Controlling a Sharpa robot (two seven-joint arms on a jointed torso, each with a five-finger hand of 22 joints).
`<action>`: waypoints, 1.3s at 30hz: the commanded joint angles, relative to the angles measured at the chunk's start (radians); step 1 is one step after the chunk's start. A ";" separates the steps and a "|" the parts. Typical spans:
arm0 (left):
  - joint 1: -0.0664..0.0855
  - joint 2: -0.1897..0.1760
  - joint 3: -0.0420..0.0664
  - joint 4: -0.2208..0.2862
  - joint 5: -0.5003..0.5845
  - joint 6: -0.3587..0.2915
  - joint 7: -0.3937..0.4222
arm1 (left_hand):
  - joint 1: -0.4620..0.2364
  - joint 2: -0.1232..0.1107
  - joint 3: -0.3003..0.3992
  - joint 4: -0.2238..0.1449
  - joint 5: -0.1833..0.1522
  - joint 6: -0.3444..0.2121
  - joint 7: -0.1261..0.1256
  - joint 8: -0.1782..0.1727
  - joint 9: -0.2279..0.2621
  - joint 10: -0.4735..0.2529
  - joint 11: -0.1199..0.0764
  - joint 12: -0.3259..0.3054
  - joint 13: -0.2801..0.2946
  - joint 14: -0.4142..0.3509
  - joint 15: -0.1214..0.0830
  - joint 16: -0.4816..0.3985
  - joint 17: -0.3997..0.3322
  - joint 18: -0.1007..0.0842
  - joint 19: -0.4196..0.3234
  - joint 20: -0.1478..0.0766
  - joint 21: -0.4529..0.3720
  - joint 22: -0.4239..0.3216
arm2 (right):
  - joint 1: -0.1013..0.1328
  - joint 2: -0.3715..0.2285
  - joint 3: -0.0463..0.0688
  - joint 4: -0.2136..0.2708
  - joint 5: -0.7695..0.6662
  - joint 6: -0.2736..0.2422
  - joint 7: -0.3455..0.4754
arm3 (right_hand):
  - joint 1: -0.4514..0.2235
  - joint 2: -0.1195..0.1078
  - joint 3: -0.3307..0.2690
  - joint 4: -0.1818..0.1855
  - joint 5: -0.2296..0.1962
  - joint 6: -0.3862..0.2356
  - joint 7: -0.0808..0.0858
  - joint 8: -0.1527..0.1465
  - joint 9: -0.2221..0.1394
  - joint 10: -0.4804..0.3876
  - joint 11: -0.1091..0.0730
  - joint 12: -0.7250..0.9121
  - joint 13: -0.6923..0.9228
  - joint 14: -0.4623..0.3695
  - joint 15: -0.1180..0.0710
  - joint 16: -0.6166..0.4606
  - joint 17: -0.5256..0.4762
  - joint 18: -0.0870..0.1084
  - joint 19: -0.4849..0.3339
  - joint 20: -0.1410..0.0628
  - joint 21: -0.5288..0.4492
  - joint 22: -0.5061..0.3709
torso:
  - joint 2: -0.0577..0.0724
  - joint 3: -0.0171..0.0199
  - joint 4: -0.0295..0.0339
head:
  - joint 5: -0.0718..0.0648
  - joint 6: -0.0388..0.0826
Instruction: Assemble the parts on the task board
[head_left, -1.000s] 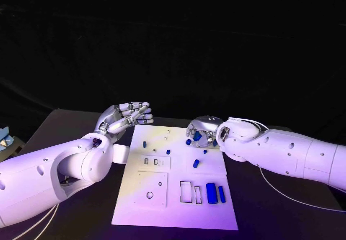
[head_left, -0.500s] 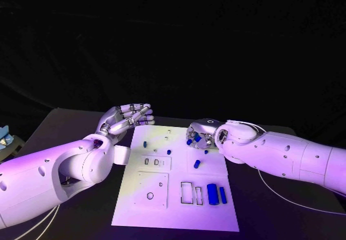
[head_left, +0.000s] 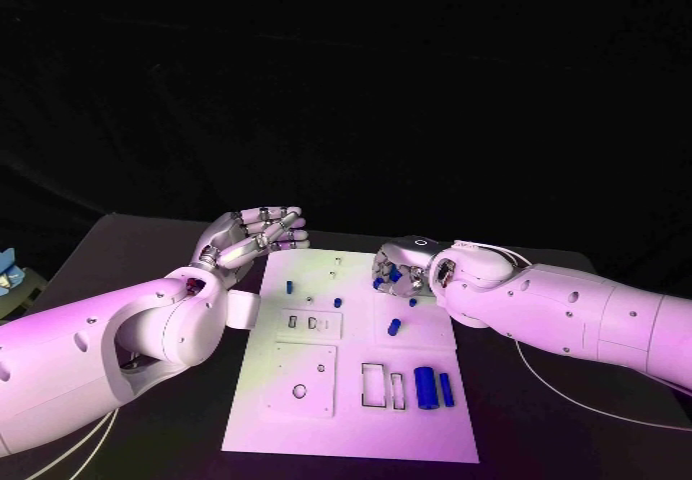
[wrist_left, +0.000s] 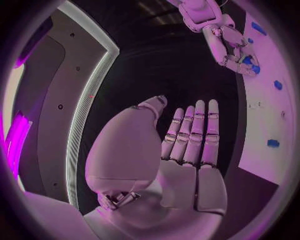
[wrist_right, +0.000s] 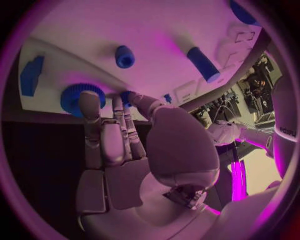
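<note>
white plate: the task board (head_left: 353, 390) is seen lying flat in the middle of the black table (head_left: 130, 250), long side running away from the robot. blue parts are found on it. a large blue cylinder (head_left: 426, 387) and a thinner blue bar (head_left: 446, 390) lie side by side near the board's right edge, just beside two rectangular cut-outs. a short blue peg (head_left: 394, 327) lies further up the board, and two small blue pegs (head_left: 338, 302) are seen toward the left of the far half.

the right hand (head_left: 402, 265) is held over the far right corner of the board, fingers pointing down. in the right wrist view its fingertips (wrist_right: 89, 100) are shown touching a blue toothed wheel (wrist_right: 76, 97) close to the board's edge, with the thumb brought against a further small blue part (wrist_right: 127, 96). whether the wheel is actually gripped or merely touched cannot be told. a blue cap (wrist_right: 125, 56) and a blue cylinder (wrist_right: 202, 64) are seen just beyond the fingers.

the left hand (head_left: 254, 238) is held raised just off the board's far left corner, apart from it. in the left wrist view the left hand (wrist_left: 181, 150) is shown flat, fingers straight and side by side, with nothing held.
</note>
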 joint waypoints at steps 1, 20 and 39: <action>0.002 0.001 0.001 0.001 -0.004 0.018 0.001 | 0.001 -0.009 0.007 0.001 0.000 -0.001 0.035 -0.004 -0.001 -0.003 0.003 -0.007 0.000 0.003 0.002 -0.004 0.002 0.005 0.006 0.000 0.006 0.001 | -0.001 -0.002 0.000 0.003 -0.005 -0.057 -0.017 | 0.003 0.023 0.010 0.003 -0.002 0.011 -0.008 0.026 0.036 0.013 -0.004 0.010 0.007 0.019 -0.010 0.008 -0.006 -0.021 0.007 -0.005 0.013 0.016 | 0.004 -0.0004 0.0020 | -0.002 0.000; 0.002 -0.001 0.001 -0.006 -0.004 0.018 -0.004 | 0.003 -0.008 0.010 -0.001 0.000 -0.003 0.037 -0.006 -0.002 -0.005 0.004 -0.011 0.000 0.003 0.002 -0.005 0.002 0.004 0.007 -0.001 0.008 0.002 | 0.002 0.008 0.003 0.021 0.002 -0.202 -0.065 | -0.009 0.021 0.021 0.004 -0.003 0.001 -0.020 0.077 0.108 0.033 -0.015 0.020 0.024 0.017 -0.019 0.014 -0.025 -0.023 0.004 -0.014 0.026 0.039 | 0.011 0.0003 0.0012 | 0.002 0.016; 0.002 0.010 0.001 -0.011 -0.004 0.020 -0.006 | 0.004 -0.008 0.013 -0.004 0.000 -0.005 0.038 -0.008 -0.002 -0.007 0.005 -0.014 0.000 0.002 0.003 -0.006 0.003 0.004 0.006 -0.001 0.009 0.002 | 0.005 0.132 0.005 -0.092 0.008 -0.243 -0.077 | -0.012 0.019 0.022 0.005 -0.003 -0.004 -0.021 0.082 0.118 0.033 -0.016 0.019 0.026 0.017 -0.019 0.015 -0.026 -0.023 0.004 -0.015 0.028 0.043 | 0.016 -0.0036 0.0182 | -0.006 0.018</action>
